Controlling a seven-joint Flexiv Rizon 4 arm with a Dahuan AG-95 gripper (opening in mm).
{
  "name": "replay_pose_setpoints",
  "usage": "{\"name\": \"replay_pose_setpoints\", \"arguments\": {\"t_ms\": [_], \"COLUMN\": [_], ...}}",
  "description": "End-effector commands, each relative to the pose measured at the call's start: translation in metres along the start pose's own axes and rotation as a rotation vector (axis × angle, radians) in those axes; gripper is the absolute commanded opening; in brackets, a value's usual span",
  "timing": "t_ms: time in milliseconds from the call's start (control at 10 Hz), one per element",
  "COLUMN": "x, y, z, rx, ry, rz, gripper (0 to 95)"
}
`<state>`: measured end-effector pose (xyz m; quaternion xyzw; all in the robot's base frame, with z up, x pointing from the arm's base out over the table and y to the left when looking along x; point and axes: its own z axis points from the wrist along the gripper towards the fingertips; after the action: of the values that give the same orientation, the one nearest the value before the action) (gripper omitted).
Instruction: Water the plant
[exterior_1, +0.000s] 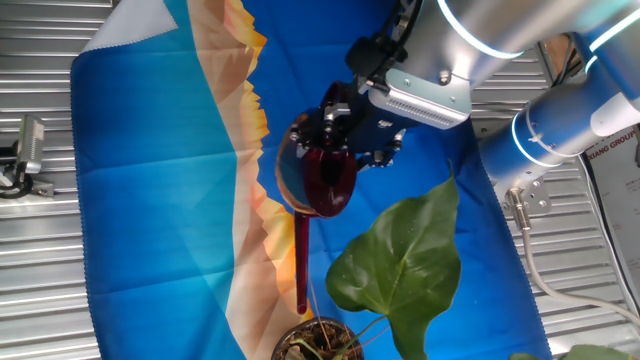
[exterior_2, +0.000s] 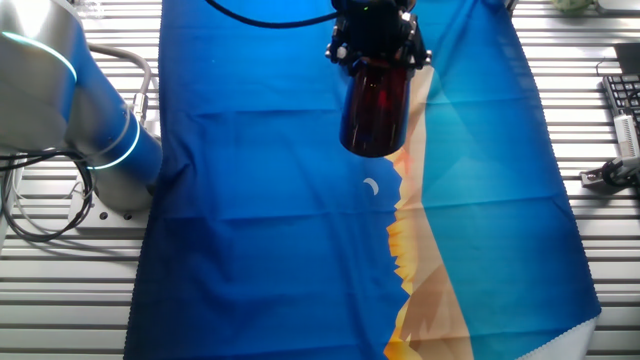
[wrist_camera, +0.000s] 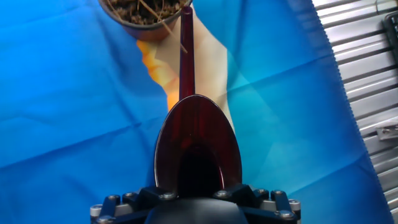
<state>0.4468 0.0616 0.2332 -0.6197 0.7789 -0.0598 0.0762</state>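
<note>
Plant (exterior_1: 400, 265) sits just beyond the spout tip of the watering can (exterior_1: 325, 180), pot rim nearly touching it. Leaves look soft, stems fragile; hold the pot. Gripper (exterior_1: 335, 135) seems clamped on the can's rear, and its fingers are in view.

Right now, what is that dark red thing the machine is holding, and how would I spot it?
Find the blue cloth covering the table, then the gripper above it. The watering can sits clamped there: a dark red translucent body with a long thin spout reaching the plant and its pot. Nothing else is red or see-through.
</note>
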Motion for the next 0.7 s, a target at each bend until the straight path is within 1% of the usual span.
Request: {"name": "replay_pose_setpoints", "arguments": {"t_ms": [100,700], "x": [0.000,0.003], "y": [-0.001,-0.001], "z": [0.004,0.015], "rx": [0.003,0.016], "ry": [0.001,0.008], "rz": [-0.004,-0.026], "gripper": [0.0,0.0]}}
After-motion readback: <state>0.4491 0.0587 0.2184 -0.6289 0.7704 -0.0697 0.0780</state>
